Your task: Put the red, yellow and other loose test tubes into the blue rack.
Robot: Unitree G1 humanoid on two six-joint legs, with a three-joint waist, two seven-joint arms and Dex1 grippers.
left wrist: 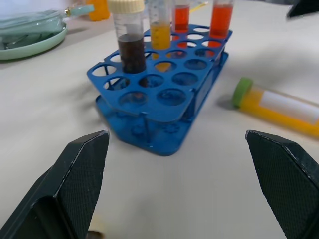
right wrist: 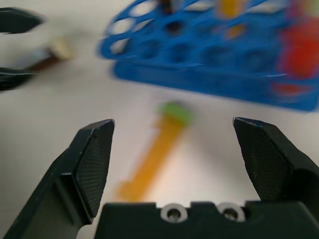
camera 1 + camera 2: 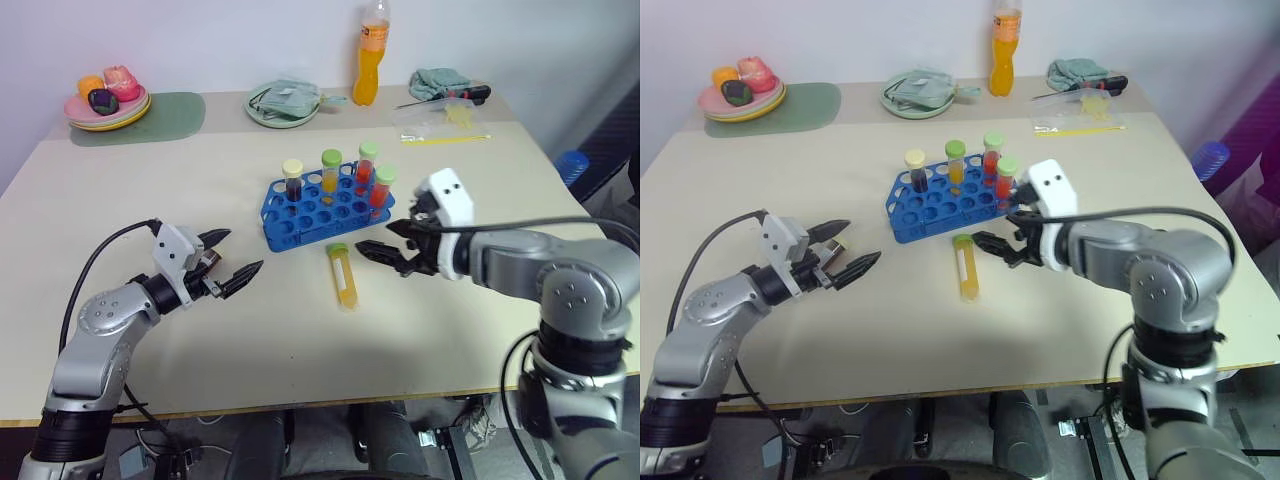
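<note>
Four racked tubes (image 1: pixel 132 42), tops cropped

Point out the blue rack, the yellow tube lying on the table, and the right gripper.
blue rack (image 3: pixel 305 213), left eye view, on its pierced top plate.
yellow tube (image 3: pixel 345 280), left eye view, on its middle.
right gripper (image 3: pixel 385 242), left eye view, midway between its open fingertips.

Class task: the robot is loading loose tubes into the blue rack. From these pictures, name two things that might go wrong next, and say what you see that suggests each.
1. The yellow tube lies flat on the table; being round, it may roll as the open right gripper closes on it.
2. It lies close to the blue rack, where four tubes stand, so the right gripper might knock them.
</note>
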